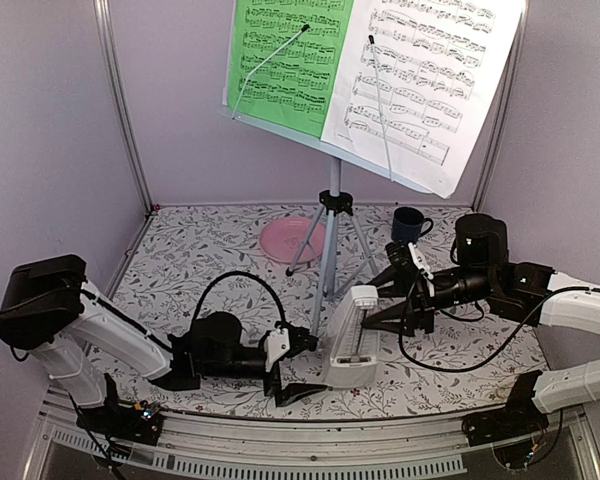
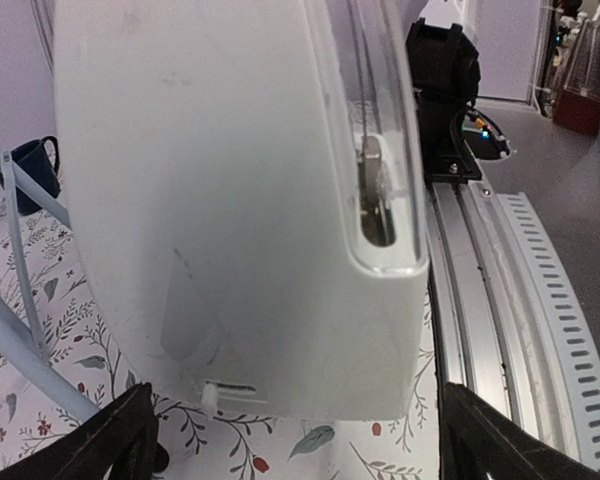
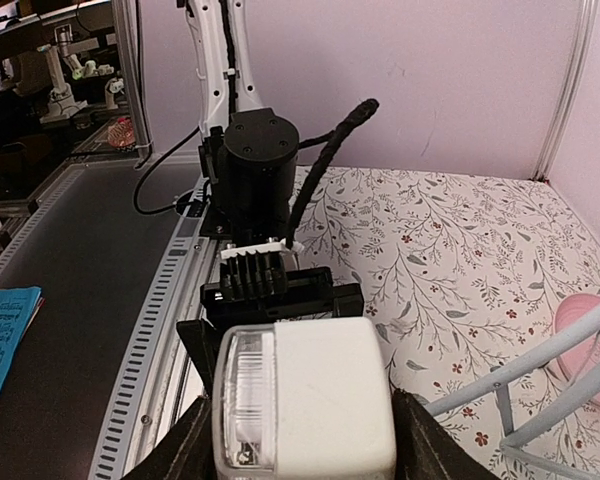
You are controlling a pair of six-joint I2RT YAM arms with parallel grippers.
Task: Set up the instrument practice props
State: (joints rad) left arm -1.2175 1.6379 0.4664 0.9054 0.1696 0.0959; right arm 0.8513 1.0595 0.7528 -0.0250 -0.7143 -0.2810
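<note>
White pyramid-shaped metronome (image 1: 352,335) held above floral counter (image 1: 210,270).
Left end effector (image 1: 305,365) wide astride base; right end effector (image 1: 385,297) grips top. Next, probably: close left end effector on base.

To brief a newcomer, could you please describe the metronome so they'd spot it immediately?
Find the tall central music stand. In front of its tripod legs is the metronome: the only white, tapering box, unlike the pink plate and blue mug behind.
</note>
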